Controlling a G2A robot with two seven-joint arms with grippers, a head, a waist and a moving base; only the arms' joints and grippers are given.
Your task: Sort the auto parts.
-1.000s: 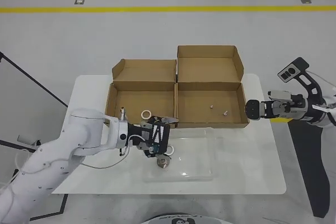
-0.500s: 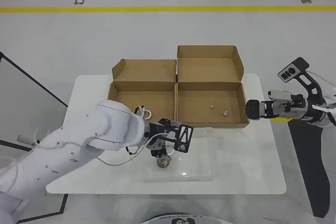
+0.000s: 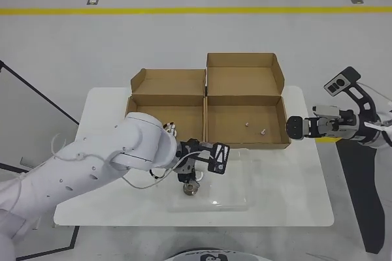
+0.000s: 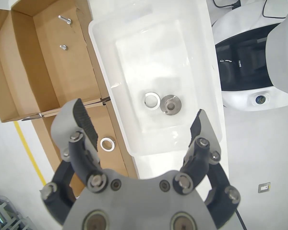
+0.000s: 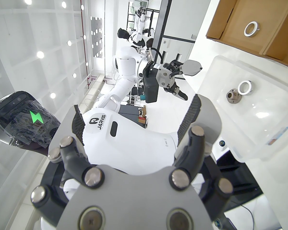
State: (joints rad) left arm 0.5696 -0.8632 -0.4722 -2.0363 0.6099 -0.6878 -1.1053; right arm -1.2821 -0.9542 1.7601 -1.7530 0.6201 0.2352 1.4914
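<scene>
Clear plastic bin [image 4: 158, 37] held a metal ring [image 4: 151, 100] just beside a flanged hub [image 4: 171, 105]. Left tool [image 4: 139, 109] hung above the bin's end, jaws wide apart, empty. Right tool [image 5: 136, 104] stood well apart from the bin, likewise wide open and empty.

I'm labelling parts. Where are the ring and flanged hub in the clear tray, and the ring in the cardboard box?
tray ring [image 4: 151, 106], left wrist view, on its band.
flanged hub [image 4: 177, 103], left wrist view, on its flange.
box ring [image 4: 102, 144], left wrist view, on its band.
</scene>
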